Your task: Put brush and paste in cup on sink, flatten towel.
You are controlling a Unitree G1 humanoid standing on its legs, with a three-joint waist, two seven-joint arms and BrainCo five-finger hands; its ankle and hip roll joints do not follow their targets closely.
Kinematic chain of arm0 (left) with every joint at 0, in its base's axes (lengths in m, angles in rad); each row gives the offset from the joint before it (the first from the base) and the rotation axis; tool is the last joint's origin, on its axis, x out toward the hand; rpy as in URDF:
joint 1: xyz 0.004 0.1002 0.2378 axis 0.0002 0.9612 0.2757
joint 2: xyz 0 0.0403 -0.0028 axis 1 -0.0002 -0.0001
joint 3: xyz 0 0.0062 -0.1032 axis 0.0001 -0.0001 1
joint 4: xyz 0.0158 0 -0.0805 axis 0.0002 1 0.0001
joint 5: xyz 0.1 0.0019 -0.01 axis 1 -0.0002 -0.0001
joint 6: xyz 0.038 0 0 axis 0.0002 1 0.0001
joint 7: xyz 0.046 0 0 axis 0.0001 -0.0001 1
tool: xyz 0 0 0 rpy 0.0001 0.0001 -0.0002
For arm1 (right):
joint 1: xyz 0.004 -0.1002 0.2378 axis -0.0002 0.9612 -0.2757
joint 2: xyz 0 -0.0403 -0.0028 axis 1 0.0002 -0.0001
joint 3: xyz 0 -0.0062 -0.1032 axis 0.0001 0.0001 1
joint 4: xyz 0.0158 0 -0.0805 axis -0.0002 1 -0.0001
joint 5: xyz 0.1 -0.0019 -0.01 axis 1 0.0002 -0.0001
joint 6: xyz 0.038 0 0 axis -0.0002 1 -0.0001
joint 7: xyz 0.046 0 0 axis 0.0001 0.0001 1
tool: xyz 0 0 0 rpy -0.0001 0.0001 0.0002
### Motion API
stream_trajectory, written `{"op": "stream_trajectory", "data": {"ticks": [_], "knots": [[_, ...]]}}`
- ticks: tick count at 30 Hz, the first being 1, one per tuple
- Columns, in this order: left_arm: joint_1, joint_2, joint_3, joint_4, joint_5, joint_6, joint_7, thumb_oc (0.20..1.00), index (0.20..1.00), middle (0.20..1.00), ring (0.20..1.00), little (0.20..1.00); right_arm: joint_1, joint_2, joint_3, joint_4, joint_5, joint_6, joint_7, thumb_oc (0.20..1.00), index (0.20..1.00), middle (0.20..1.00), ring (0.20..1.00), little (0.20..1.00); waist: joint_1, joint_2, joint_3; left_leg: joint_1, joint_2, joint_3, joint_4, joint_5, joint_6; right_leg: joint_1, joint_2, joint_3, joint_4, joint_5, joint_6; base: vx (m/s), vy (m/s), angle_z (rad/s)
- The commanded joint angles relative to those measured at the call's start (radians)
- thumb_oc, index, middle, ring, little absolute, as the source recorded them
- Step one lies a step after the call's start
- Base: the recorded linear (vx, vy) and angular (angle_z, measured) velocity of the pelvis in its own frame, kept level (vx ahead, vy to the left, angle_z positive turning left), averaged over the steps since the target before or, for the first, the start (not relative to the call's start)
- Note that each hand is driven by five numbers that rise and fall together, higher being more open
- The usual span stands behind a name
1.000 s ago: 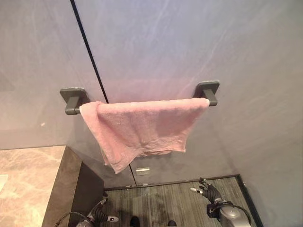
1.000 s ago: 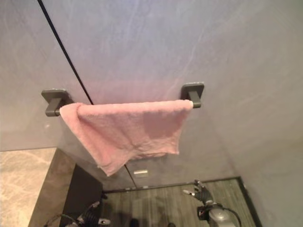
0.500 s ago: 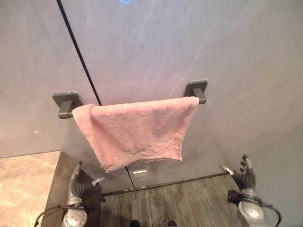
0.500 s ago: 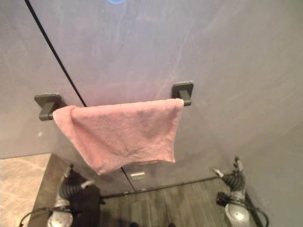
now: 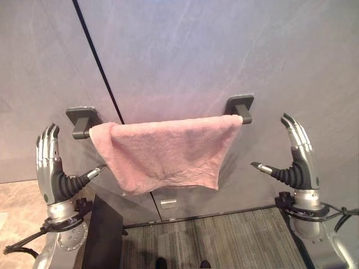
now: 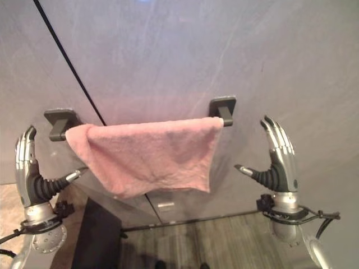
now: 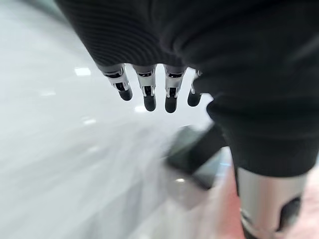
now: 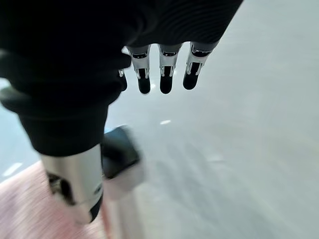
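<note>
Now we judge the towel step is in hand: the towel (image 5: 168,154) hangs bunched on the bar (image 5: 245,120), left hand (image 5: 51,171) at 9 o'clock, right hand (image 5: 298,162) at 3, both spread and empty, next to pull its edges apart.

One pink towel (image 5: 165,155) hangs at the centre of the frame on one rail with two dark wall brackets (image 5: 82,120). Two robot hands are raised: the left robot hand (image 5: 51,171) at lower left, the right robot hand (image 5: 297,161) at lower right.
</note>
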Motion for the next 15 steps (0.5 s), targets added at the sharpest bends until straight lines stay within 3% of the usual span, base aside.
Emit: {"op": "stream_trajectory", "data": {"ticks": [1,2,3,4,6,7,13,15], "knots": [[-0.058,0.069,0.007,-0.003,0.052,-0.044,0.050,1.000,1.000,1.000,1.000,1.000,-0.080,-0.029,0.021,-0.058,-0.065,-0.016,-0.061,1.000,1.000,1.000,1.000,1.000,0.021,-0.036,-0.024,-0.019,0.031,0.005,0.007,-0.017,-0.046,-0.047,-0.076,-0.012,0.000,0.037,0.087,0.00,0.000,0.00],[-0.067,0.124,-0.014,-0.022,0.078,-0.057,0.043,1.000,1.000,1.000,1.000,1.000,-0.121,-0.095,0.066,-0.073,-0.101,-0.011,-0.054,1.000,1.000,1.000,1.000,1.000,0.023,-0.038,-0.023,-0.020,0.032,0.007,0.007,-0.016,-0.048,-0.050,-0.076,-0.012,0.000,0.038,0.089,0.00,0.000,0.00],[-0.069,0.124,-0.013,-0.019,0.079,-0.057,0.046,1.000,1.000,1.000,1.000,1.000,-0.128,-0.096,0.072,-0.069,-0.102,-0.009,-0.056,1.000,1.000,1.000,1.000,1.000,0.021,-0.037,-0.023,-0.020,0.032,0.007,0.007,-0.016,-0.048,-0.051,-0.076,-0.012,0.000,0.038,0.089,0.01,-0.002,-0.05],[-0.090,0.193,-0.049,-0.016,0.095,-0.058,0.012,1.000,1.000,1.000,1.000,1.000,-0.193,-0.177,0.139,-0.076,-0.127,-0.004,-0.003,1.000,1.000,1.000,1.000,1.000,0.028,-0.043,-0.022,-0.022,0.031,0.007,0.007,-0.016,-0.049,-0.053,-0.075,-0.012,0.000,0.041,0.091,0.00,-0.002,-0.05],[-0.094,0.211,-0.049,-0.012,0.097,-0.060,-0.003,1.000,1.000,1.000,1.000,1.000,-0.222,-0.197,0.166,-0.075,-0.126,-0.008,0.016,1.000,1.000,1.000,1.000,1.000,0.027,-0.044,-0.020,-0.023,0.031,0.009,0.007,-0.016,-0.050,-0.056,-0.074,-0.011,0.000,0.041,0.092,0.00,-0.001,-0.02],[-0.090,0.267,-0.042,0.001,0.123,-0.055,-0.033,1.000,1.000,1.000,1.000,1.000,-0.267,-0.261,0.203,-0.085,-0.112,-0.021,0.086,1.000,1.000,1.000,1.000,1.000,0.031,-0.047,-0.020,-0.025,0.031,0.011,0.007,-0.016,-0.052,-0.059,-0.074,-0.011,0.000,0.042,0.092,0.00,0.000,0.00],[-0.075,0.348,-0.036,0.060,0.134,-0.071,-0.114,1.000,1.000,1.000,1.000,1.000,-0.367,-0.340,0.279,-0.115,-0.085,-0.048,0.159,1.000,1.000,1.000,1.000,1.000,0.031,-0.051,-0.017,-0.036,0.031,0.011,0.007,-0.013,-0.054,-0.072,-0.073,-0.008,0.000,0.045,0.095,0.00,0.000,0.00],[-0.070,0.400,-0.034,0.083,0.119,-0.082,-0.183,1.000,1.000,1.000,1.000,1.000,-0.435,-0.391,0.333,-0.084,-0.063,-0.047,0.241,1.000,1.000,1.000,1.000,1.000,0.033,-0.054,-0.014,-0.041,0.032,0.014,0.007,-0.012,-0.056,-0.079,-0.074,-0.007,0.000,0.048,0.094,0.00,0.000,0.00]]}}
